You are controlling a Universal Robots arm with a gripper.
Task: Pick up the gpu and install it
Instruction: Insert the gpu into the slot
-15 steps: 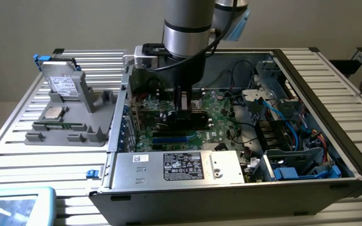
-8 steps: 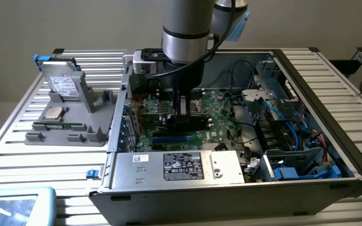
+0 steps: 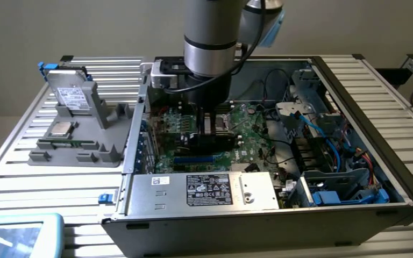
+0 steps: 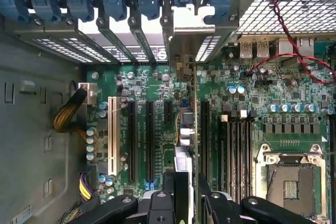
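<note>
Claw [image 3: 210, 128] is clamping narrow on the gpu [image 3: 215, 142], holding it upright, edge-down, over the motherboard [image 3: 258, 134] slots inside the open computer case [image 3: 264, 228].

**Open tower on a slatted bench**

The computer case [image 3: 264, 231] lies open on the slatted table [image 3: 20, 177], motherboard [image 3: 257, 137] facing up. A power supply [image 3: 206, 191] with a black label sits at its near wall; blue cables [image 3: 314, 121] crowd the exterior view's right. At the exterior view's left, a grey holder [image 3: 77, 153] carries a silvery drive [image 3: 73, 97], a square chip [image 3: 62, 128] and a slim green stick [image 3: 66, 144].
</note>
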